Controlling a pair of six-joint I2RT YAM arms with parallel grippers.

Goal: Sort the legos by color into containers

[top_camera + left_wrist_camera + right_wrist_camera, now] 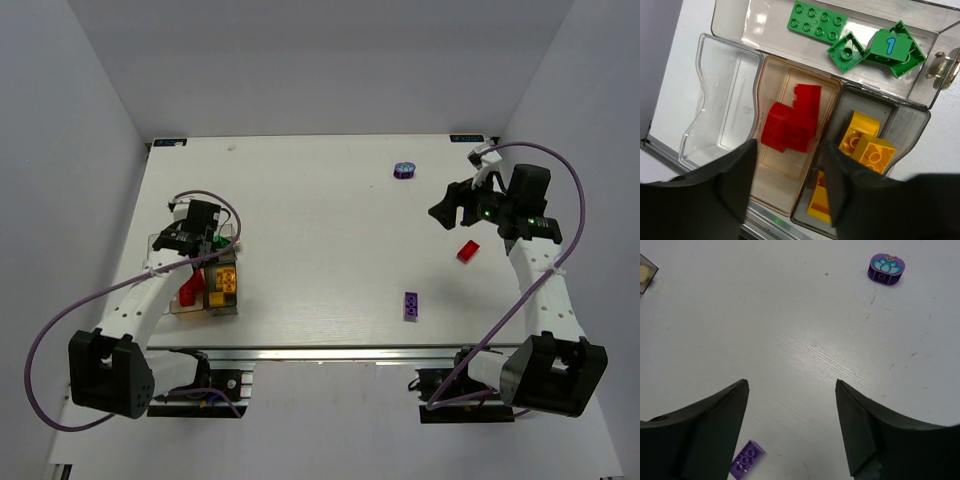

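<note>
**Three colours binned, three pieces loose**

White desk, white walls around. At left, containers joined side by side: green legos in the long far bin, red legos in the tan middle one, yellow legos next to those, and one clear bin empty, presumably kept for purple.

Left end effector directly above the red pile, fingers spread, nothing between them. Looks like a drop position, centred to clear the bin walls.

Right end effector high over bare desk, also spread wide and carrying nothing. Just beside it in the overhead view, a red brick; nearer the arm bases, a purple brick; toward the far edge, a rounded purple piece. Probably calls for a descent onto one of these three, most likely the nearby red.
</note>
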